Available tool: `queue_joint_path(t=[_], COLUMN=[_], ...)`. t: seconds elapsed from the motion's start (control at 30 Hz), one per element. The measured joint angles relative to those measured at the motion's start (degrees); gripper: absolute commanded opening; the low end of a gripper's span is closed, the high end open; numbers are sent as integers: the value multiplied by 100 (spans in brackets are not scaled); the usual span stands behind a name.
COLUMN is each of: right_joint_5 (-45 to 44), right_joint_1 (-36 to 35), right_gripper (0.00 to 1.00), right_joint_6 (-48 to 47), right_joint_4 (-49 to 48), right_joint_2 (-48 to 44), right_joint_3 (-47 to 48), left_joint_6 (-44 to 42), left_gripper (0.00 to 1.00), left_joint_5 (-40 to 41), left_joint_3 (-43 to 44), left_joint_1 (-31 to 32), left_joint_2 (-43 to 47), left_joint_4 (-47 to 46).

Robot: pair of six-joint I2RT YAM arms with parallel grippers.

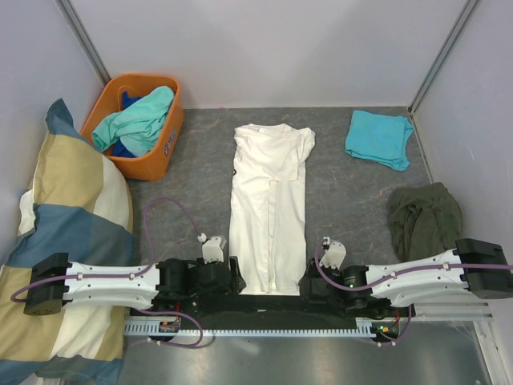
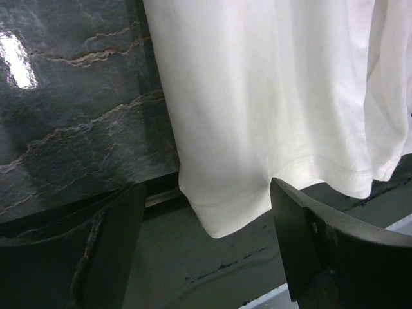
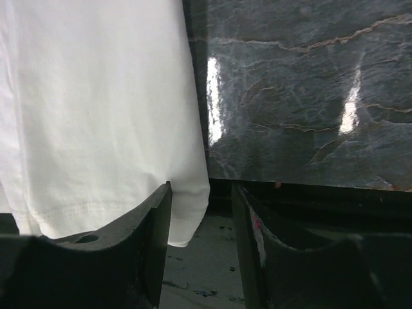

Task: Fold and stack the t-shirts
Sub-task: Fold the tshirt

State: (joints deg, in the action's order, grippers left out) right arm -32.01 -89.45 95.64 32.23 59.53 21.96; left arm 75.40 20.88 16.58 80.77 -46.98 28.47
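The cream-white t-shirt (image 1: 268, 204) lies folded lengthwise in a long strip down the middle of the table, and its hem hangs over the near edge. My left gripper (image 1: 236, 277) is open at the hem's left corner. In the left wrist view the corner of the shirt (image 2: 257, 96) hangs between the fingers of that gripper (image 2: 206, 241), untouched. My right gripper (image 1: 309, 281) is open at the hem's right corner. In the right wrist view the shirt (image 3: 96, 116) has its corner between the fingers of that gripper (image 3: 201, 241), against the left finger (image 3: 154, 238). A folded turquoise t-shirt (image 1: 379, 138) lies at the back right.
An orange basket (image 1: 164, 148) at the back left holds a mint-green tee (image 1: 138, 120) and a blue one. A dark olive garment (image 1: 425, 216) lies crumpled at the right. The big checked pillow (image 1: 68, 233) fills the left side. The table is dark marble (image 1: 192, 168).
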Motion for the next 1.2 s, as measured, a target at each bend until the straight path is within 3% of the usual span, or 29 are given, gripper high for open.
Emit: queue_joint_path(t=[0.27, 0.33, 0.37, 0.47, 0.5, 0.57, 0.93, 1.2], right_joint_5=[-2, -39, -52, -44, -28, 13, -365, -804], right_joint_1=[-173, -216, -232, -256, -267, -282, -221, 1056], right_gripper=[50, 46, 35, 13, 9, 1, 0, 0], right_joint_6=[-136, -136, -138, -151, -138, -111, -332, -1749], right_joint_4=[-15, -20, -22, -48, -57, -120, -44, -275], right_joint_2=[234, 271, 286, 332, 334, 328, -127, 155], right_joint_3=[278, 302, 308, 310, 310, 310, 396, 951], left_joint_6=[-2, -2, -2, -7, -7, 4, -570, -1648], left_gripper=[84, 82, 81, 52, 20, 2, 2, 2], left_joint_5=[2, 2, 2, 0, 2, -22, 352, 728], left_joint_3=[2, 4, 4, 4, 4, 9, 905, 1360], left_joint_1=[4, 4, 4, 4, 9, 11, 72, -492], left_joint_2=[0, 0, 0, 0, -2, -11, -254, -953], left_joint_4=[0, 0, 2, 15, 15, 17, 149, -452])
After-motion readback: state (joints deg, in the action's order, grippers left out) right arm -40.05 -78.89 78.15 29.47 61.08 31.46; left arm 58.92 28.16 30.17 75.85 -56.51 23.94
